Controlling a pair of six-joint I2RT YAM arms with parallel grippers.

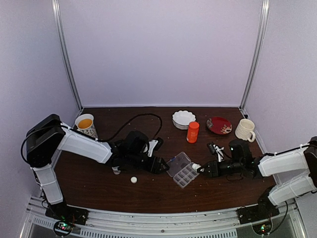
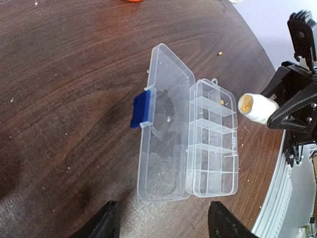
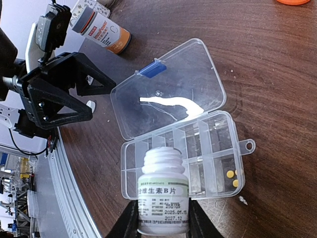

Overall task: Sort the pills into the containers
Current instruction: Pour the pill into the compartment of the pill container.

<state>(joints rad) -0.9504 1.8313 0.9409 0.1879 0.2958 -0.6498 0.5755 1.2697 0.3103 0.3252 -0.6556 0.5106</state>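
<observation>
Counting now: three bottles are showing, a white bottle [image 3: 163, 198], an orange bottle [image 1: 192, 132] and a grey-capped bottle [image 3: 101, 30]. One white cap [image 1: 133, 180] is lying loose. One clear pill box [image 2: 168, 89] is sitting open, and two yellow pills [image 3: 230, 174] are showing in one end cell. The cells [image 2: 210, 171] I'm not managing to count, some being hidden. Two cups are standing at the back: a paper cup [image 1: 85, 124] and a mug [image 1: 245, 130]. One bowl [image 1: 184, 119] and one red plate [image 1: 219, 125] are sitting there too.

This is looking like a robotics lab cell: pale wall panels [image 1: 158, 49] and aluminium posts [image 1: 67, 54] are boxing in a dark wooden surface [image 1: 148, 193], a left arm [image 1: 84, 144] and a right arm [image 1: 282, 161] are sitting bolted to a metal rail [image 1: 163, 218], and a black cable [image 1: 141, 115] is trailing across.
</observation>
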